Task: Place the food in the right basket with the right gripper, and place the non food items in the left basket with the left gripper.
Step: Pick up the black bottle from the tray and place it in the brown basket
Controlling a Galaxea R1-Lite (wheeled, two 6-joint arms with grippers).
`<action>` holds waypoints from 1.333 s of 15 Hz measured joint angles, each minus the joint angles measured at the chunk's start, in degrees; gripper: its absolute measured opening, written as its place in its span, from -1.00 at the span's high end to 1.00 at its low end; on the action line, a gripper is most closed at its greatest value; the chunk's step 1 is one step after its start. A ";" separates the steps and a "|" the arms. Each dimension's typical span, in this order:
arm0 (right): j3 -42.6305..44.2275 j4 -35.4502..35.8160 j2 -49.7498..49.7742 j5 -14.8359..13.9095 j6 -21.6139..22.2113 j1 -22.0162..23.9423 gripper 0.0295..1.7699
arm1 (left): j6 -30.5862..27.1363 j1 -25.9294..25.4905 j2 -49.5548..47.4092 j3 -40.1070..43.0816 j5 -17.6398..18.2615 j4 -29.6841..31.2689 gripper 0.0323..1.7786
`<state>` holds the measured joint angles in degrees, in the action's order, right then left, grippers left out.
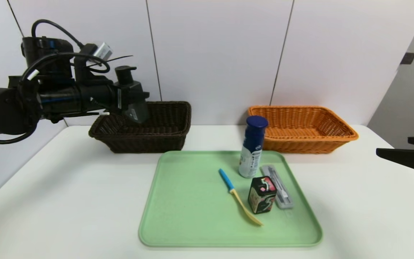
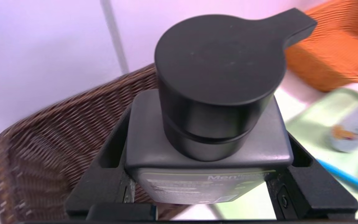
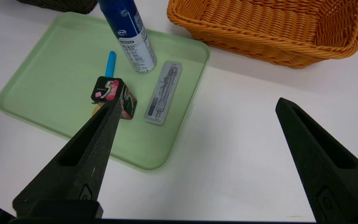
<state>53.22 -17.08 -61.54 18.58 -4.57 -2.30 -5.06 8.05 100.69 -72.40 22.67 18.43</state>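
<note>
Black bottle [image 2: 208,124] | clamped in left gripper [image 1: 135,108] | above brown basket [image 1: 164,133]

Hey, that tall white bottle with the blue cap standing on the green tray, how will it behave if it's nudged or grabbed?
The white bottle stands tall on a narrow base, so it probably tips easily. It's round, so once down it would likely roll. Its smooth wall may slip.

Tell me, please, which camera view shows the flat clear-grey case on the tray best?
The right wrist view: the clear-grey case lies unobstructed on the green tray, its contents visible. The head view shows it smaller, partly behind the small dark box. The left wrist view does not show it.
</note>
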 joint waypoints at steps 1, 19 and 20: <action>-0.11 0.00 0.11 0.02 -0.02 0.05 -0.93 | 0.00 -0.72 1.65 -0.23 -1.35 1.11 -0.24; -1.00 0.05 0.66 0.02 -0.05 1.10 -0.93 | 5.68 -2.86 21.77 -6.90 -10.47 10.53 -0.24; -1.00 0.05 0.66 0.02 -0.05 1.10 -0.93 | 5.74 -2.84 21.97 -7.03 -10.47 10.53 -0.24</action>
<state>52.22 -17.03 -60.88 18.60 -4.62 -1.21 0.68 5.21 122.66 -79.43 12.20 28.96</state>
